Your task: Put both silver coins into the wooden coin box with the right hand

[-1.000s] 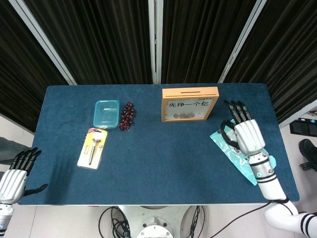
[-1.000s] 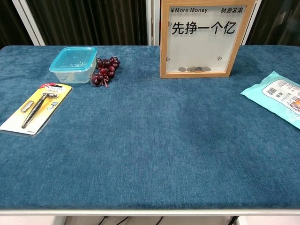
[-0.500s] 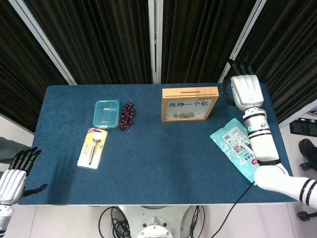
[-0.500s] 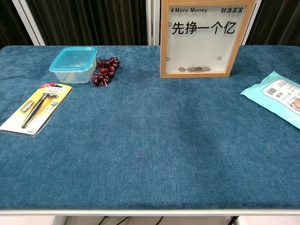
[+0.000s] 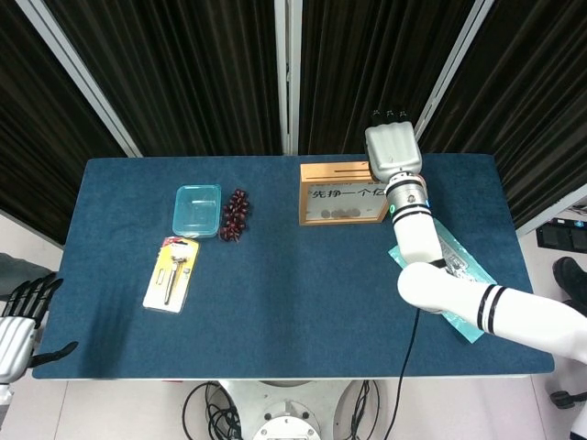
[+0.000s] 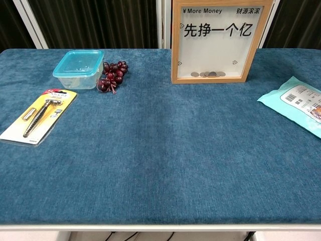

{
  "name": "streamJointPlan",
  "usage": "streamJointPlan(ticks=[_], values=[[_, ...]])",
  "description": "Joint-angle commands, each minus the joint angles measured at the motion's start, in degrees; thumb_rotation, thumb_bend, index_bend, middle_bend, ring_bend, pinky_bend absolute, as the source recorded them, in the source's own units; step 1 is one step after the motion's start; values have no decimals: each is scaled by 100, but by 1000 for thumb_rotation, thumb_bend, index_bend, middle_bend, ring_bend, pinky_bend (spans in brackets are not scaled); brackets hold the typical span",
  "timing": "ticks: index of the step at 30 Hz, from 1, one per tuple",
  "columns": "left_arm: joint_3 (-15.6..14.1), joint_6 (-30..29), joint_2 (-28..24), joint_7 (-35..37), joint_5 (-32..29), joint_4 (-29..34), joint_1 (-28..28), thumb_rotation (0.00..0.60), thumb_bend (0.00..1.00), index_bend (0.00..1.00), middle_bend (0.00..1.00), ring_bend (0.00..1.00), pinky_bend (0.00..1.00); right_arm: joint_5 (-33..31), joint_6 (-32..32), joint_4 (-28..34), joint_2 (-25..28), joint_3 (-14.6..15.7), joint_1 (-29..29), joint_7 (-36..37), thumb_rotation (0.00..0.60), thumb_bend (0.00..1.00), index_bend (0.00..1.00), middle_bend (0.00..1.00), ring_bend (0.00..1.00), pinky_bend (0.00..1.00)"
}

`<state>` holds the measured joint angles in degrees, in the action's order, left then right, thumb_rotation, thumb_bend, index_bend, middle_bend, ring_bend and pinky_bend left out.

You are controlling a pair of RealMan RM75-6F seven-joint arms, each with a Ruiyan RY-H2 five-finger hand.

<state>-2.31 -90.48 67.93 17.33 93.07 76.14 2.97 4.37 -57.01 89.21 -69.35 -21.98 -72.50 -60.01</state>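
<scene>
The wooden coin box (image 5: 341, 194) stands upright at the table's back middle, its slot on top; in the chest view the box (image 6: 174, 45) has several coins (image 6: 207, 74) lying at the bottom behind its clear front. My right hand (image 5: 393, 152) hovers over the box's right top corner, back facing up, with the fingers hidden beneath it. Whether it holds a coin does not show. I see no loose coin on the cloth. My left hand (image 5: 16, 327) hangs off the table's front left corner, fingers spread and holding nothing. Neither hand shows in the chest view.
A clear teal container (image 5: 197, 210) and dark grapes (image 5: 236, 215) sit at the back left. A carded metal tool (image 5: 171, 273) lies in front of them. A teal wipes pack (image 5: 459, 280) lies at the right, under my right forearm.
My right hand has swung from the table's right back corner leftward to above the coin box's right end. The left hand has barely moved at the front left.
</scene>
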Motion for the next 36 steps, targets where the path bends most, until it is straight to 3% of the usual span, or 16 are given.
streamJointPlan(ticks=[1,9,18,36], values=[[6,-11,4,31,-4,-26,-7,600,35,0,0,0,0,-517,-13,-201,-125,147,-309,-378,600,417,836,67,0,0],[24,-4,9,79,-19,-72,-8,600,35,0,0,0,0,-987,-7,-402,-195,246,-542,-634,600,421,835,70,0,0],[32,23,11,80,-40,-79,-11,600,35,0,0,0,0,-997,33,-692,-383,380,-566,-635,600,423,830,71,0,0],[121,-103,-101,109,-77,7,-44,600,35,0,0,0,0,-957,168,-1094,-647,343,-527,-404,600,421,830,71,0,0]])
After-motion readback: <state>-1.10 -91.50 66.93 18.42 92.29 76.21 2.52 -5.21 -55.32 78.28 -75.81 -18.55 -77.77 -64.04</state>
